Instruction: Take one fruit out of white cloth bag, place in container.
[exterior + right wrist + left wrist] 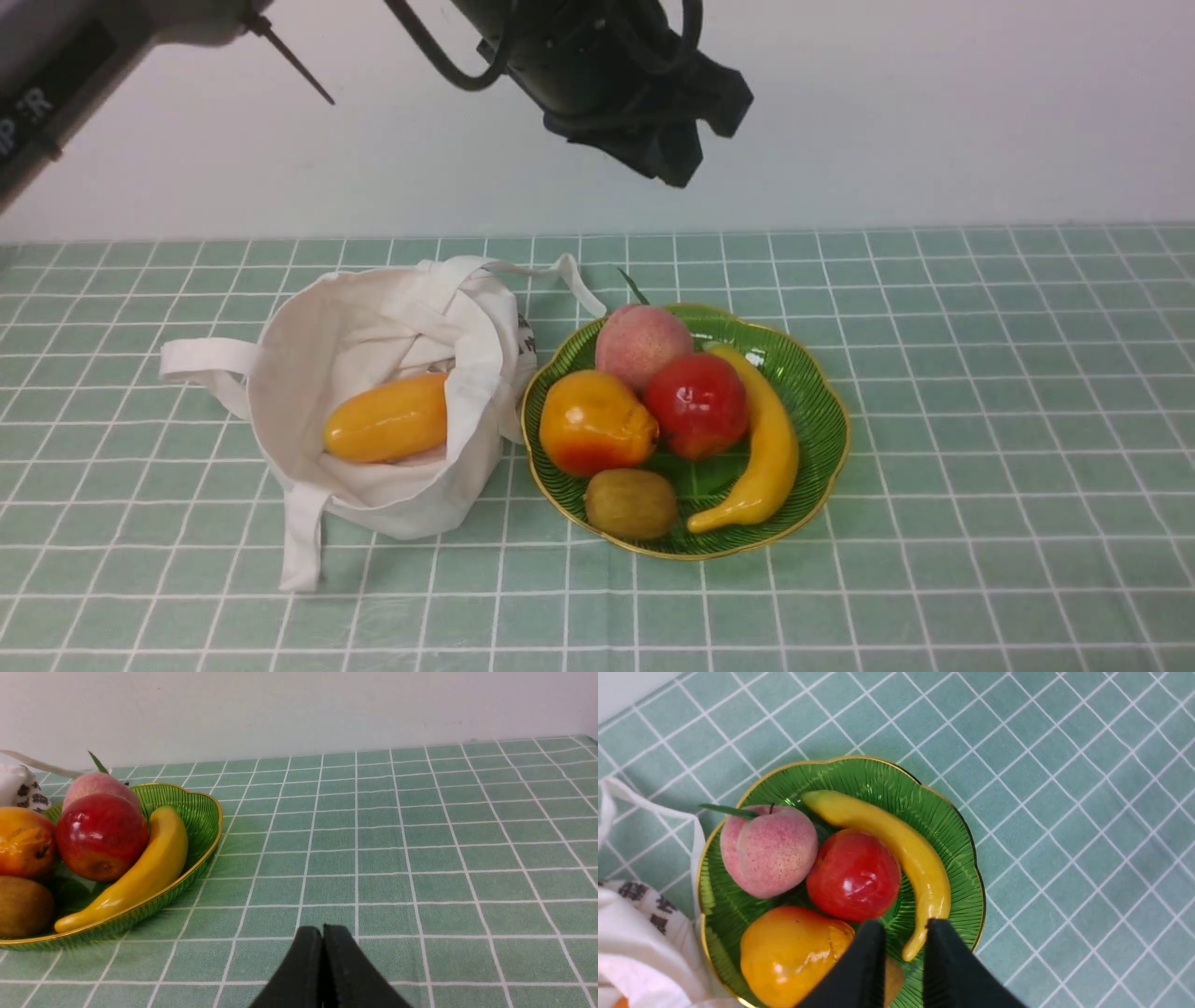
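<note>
Gold-edged, the green dish is seen below the raised left gripper, whose jaws are parted by a narrow gap (nothing is held). The orange-yellow fruit is nestled inside the dish near its rim, beside the white cloth bag. Bare tabletop is spread right of the gripper.

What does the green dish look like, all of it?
The green dish is shallow, round and shiny like glass, with leaf-like ribs and a wavy gold edge. It sits upright on the checked cloth, just right of the white cloth bag. Inside rest a peach, a red apple, a banana, a kiwi and an orange-yellow mango-like fruit.
</note>
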Controlling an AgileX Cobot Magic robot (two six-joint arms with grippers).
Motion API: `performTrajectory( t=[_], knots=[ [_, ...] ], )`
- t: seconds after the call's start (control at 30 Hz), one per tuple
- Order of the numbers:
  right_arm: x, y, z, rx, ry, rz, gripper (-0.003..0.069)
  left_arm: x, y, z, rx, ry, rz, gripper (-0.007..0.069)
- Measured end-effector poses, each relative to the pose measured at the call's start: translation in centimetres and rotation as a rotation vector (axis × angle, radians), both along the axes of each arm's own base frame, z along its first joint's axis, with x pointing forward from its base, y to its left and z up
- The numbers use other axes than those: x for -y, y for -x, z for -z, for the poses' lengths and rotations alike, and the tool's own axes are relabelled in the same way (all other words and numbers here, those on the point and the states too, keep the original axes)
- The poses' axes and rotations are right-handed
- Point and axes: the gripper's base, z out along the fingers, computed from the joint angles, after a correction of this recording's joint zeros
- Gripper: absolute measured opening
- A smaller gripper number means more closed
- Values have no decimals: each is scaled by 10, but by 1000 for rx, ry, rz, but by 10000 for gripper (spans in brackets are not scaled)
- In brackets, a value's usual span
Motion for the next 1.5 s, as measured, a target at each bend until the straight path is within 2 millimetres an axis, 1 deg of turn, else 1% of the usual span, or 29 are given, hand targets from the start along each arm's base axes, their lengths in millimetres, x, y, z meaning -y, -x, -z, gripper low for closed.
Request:
performTrajectory(
  t=[0.07, 0.13, 0.2, 0.3, 0.33, 0.37, 0.43, 0.5, 0.53, 0.57, 0.63, 0.67, 0.7, 0.77, 0.83, 0.87, 0.9, 0.97, 1.0, 1.03, 1.07, 1.1, 1.17, 1.2, 1.23, 1.3, 1.33, 1.4, 1.5],
  knots=[
    [0, 0, 0, 0, 0, 0, -12, -2, 1, -2, 2, 2, -16, 57],
    [0, 0, 0, 0, 0, 0, -12, -6, 5, -11, 30, -7, -36, 8],
    [0, 0, 0, 0, 0, 0, -12, -12, 10, -20, 64, -17, -47, -1],
    [0, 0, 0, 0, 0, 0, -12, -28, 26, -46, 152, -32, -72, -8],
    [0, 0, 0, 0, 0, 0, -12, -30, 28, -50, 166, -37, -77, -8],
    [0, 0, 0, 0, 0, 0, -12, -40, 40, -66, 215, -35, -90, -8],
    [0, 0, 0, 0, 0, 0, -12, -49, 51, -81, 263, -31, -103, -8],
    [0, 0, 0, 0, 0, 0, -12, -65, 73, -101, 323, -18, -114, -8],
    [0, 0, 0, 0, 0, 0, -12, -68, 78, -105, 333, -13, -115, -8],
    [0, 0, 0, 0, 0, 0, -12, -80, 96, -116, 365, -7, -124, -8],
    [0, 0, 0, 0, 0, 0, -12, -95, 117, -122, 392, -13, -135, -8],
    [0, 0, 0, 0, 0, 0, -12, -103, 129, -121, 395, -25, -141, -8],
    [0, 0, 0, 0, 0, 0, -12, -105, 131, -121, 397, -27, -142, -8],
    [0, 0, 0, 0, 0, 0, -12, -125, 162, -119, 405, -33, -161, -8],
    [0, 0, 0, 0, 0, 0, -12, -138, 183, -104, 371, -37, -174, -8],
    [0, 0, 0, 0, 0, 0, -12, -148, 200, -98, 359, -23, -185, -8],
    [0, 0, 0, 0, 0, 0, -12, -153, 211, -83, 325, -25, -188, -8],
    [0, 0, 0, 0, 0, 0, -12, -165, 233, -62, 312, -2, -195, -8],
    [0, 0, 0, 0, 0, 0, -12, -172, 245, -52, 347, 30, -199, -8],
    [0, 0, 0, 0, 0, 0, -12, -177, 253, -41, 378, 55, -202, -8],
    [0, 0, 0, 0, 0, 0, -12, -177, 254, -34, 373, 52, -201, -8],
    [0, 0, 0, 0, 0, 0, -12, -182, 263, -19, 426, 91, -206, -8],
    [0, 0, 0, 0, 0, 0, -12, -188, 272, -1, 475, 133, -213, -8],
    [0, 0, 0, 0, 0, 0, -12, -191, 279, 8, 543, 194, -224, -8],
    [0, 0, 0, 0, 0, 0, -12, -193, 281, 19, 562, 212, -230, -8],
    [0, 0, 0, 0, 0, 0, -12, -197, 286, 34, 654, 273, -245, -8],
    [0, 0, 0, 0, 0, 0, -12, -199, 289, 39, 704, 308, -250, -8],
    [0, 0, 0, 0, 0, 0, -12, -200, 292, 43, 772, 366, -252, -8],
    [0, 0, 0, 0, 0, 0, -12, -199, 292, 52, 835, 417, -248, -8]
  ],
)
